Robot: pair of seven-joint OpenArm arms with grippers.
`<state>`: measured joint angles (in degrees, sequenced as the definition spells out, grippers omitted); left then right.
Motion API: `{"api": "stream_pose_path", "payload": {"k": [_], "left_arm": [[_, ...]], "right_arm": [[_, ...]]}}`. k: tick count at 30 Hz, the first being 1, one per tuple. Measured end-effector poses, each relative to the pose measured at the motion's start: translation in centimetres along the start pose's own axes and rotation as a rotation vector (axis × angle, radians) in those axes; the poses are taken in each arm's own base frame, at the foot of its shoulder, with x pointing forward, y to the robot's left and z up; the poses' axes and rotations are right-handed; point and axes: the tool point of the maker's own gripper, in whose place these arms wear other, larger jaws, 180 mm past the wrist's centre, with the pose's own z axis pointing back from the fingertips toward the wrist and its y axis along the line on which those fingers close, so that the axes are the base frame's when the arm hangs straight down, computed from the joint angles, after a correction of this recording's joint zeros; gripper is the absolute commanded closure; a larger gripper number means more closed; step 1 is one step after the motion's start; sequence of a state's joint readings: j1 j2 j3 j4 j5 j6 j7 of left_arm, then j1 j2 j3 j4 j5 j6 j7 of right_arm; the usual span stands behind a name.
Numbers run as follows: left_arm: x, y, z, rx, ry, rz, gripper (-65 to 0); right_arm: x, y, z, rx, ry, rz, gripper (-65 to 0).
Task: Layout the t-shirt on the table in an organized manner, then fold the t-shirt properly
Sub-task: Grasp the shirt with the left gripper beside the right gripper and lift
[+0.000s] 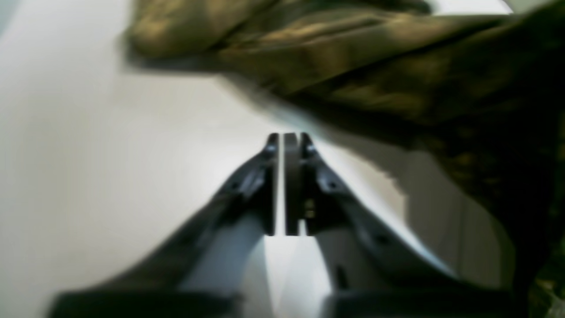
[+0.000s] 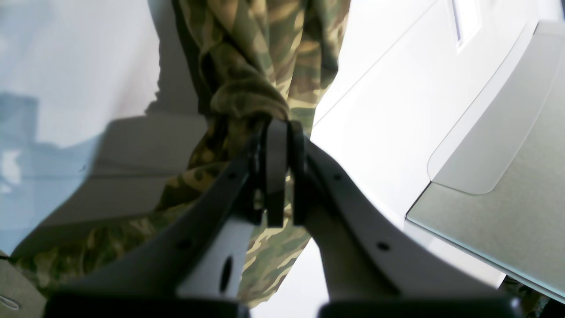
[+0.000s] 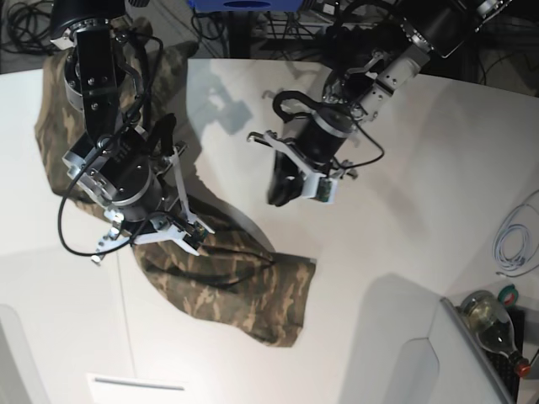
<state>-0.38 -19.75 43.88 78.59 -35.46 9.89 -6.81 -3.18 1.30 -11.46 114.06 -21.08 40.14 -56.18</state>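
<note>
On the large smooth white table (image 3: 396, 227), the brown, tan and dark-green camouflage t-shirt (image 3: 244, 290) is laid in an elongated, uneven arrangement. One portion is spread at the lower middle of the base view; another is extended to the upper left, partly hidden by the right arm (image 3: 109, 126). Folds and raised cloth are shown in the right wrist view.

The right gripper (image 2: 286, 126) is positioned above the t-shirt. Its fingers are brought together, and a raised fold of the t-shirt is pinched at the tips.

The left gripper (image 1: 287, 139) is positioned beside the t-shirt, over bare table surface. Its fingers are closed together, and nothing is held. The left wrist view is blurred; the t-shirt is shown beyond the fingertips and along the right side.

Well apart from the t-shirt, toward the right edge of the base view, a coiled white cable (image 3: 502, 251) and a clear bottle with a red cap (image 3: 490, 326) are located.
</note>
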Motion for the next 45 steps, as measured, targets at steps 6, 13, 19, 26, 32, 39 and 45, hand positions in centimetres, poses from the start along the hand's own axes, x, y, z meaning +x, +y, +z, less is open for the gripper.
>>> {"api": "stream_pose_path", "payload": {"k": [6, 13, 19, 26, 32, 39, 45], "left_arm": [[0.6, -5.3, -0.7, -0.192, -0.054, -0.429, -42.8], [-0.2, -8.6, -1.7, -0.219, -0.042, -0.664, -42.6], [-0.3, -10.4, -4.5, -0.224, -0.038, -0.658, -42.6], [1.5, -12.8, -7.5, -0.224, -0.085, -0.735, -42.6], [2.2, -11.5, -10.8, -0.187, -0.049, -0.797, -42.6], [5.9, -7.0, -13.0, -0.024, -0.092, -0.867, -42.6], [6.5, -4.7, -13.1, 0.017, -0.08, -0.899, -42.6]], "right_arm": [[-1.7, -1.3, -0.1, -0.029, 0.04, 0.002, 0.0], [-2.2, -1.8, 0.0, -0.04, 0.048, -0.022, 0.0], [-2.2, -1.7, -0.1, -0.037, 0.048, -0.021, 0.0], [-2.2, -1.8, -0.1, -0.038, 0.05, -0.024, 0.0], [-2.2, -1.7, -0.1, -0.037, 0.048, -0.025, 0.0], [-2.0, -1.7, -0.1, -0.033, 0.035, -0.028, 0.0], [-2.3, -1.8, 0.0, -0.042, 0.051, -0.024, 0.0]]}}
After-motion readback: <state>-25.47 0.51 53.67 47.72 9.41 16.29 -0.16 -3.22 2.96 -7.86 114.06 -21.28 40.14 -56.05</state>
